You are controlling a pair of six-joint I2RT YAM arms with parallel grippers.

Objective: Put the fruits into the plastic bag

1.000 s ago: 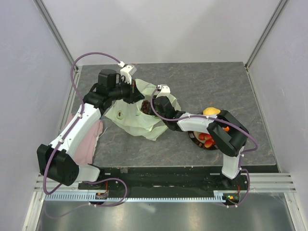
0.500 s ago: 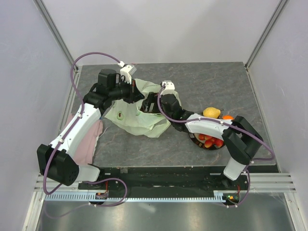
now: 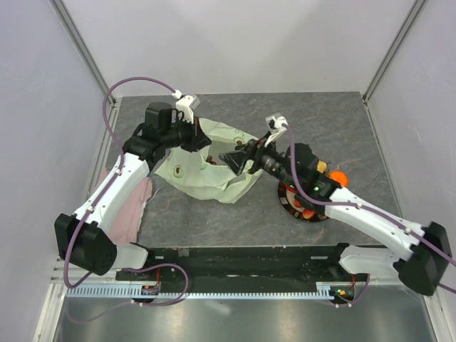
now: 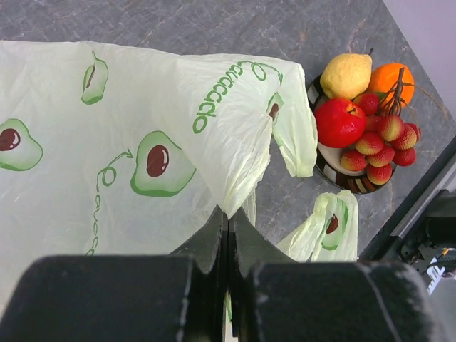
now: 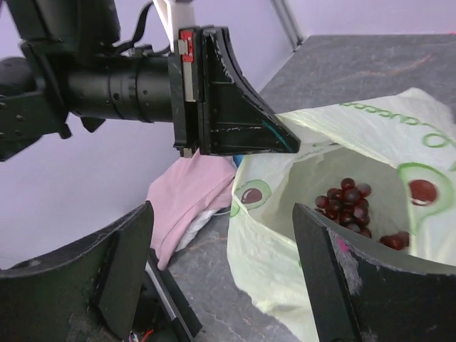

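The pale green plastic bag (image 3: 191,171) with avocado prints lies open at mid table. My left gripper (image 4: 228,214) is shut on its upper edge, holding the mouth up. A dark purple grape bunch (image 5: 350,203) lies inside the bag (image 5: 285,256). My right gripper (image 5: 222,210) stands open and empty just outside the bag's mouth (image 3: 236,158). The other fruits sit on a plate (image 4: 333,169): a red apple (image 4: 339,121), a yellow lemon (image 4: 345,73), an orange (image 4: 392,77) and several small red-yellow fruits (image 4: 381,146).
A pink cloth (image 3: 132,203) lies at the table's left edge, beside the left arm. The plate (image 3: 285,201) stands right of the bag, partly under the right arm. One loop handle of the bag (image 4: 329,226) trails on the grey tabletop toward the plate.
My right gripper has opened, left the grape bunch inside the bag and risen out of the bag's mouth. The left gripper has kept its hold on the bag.
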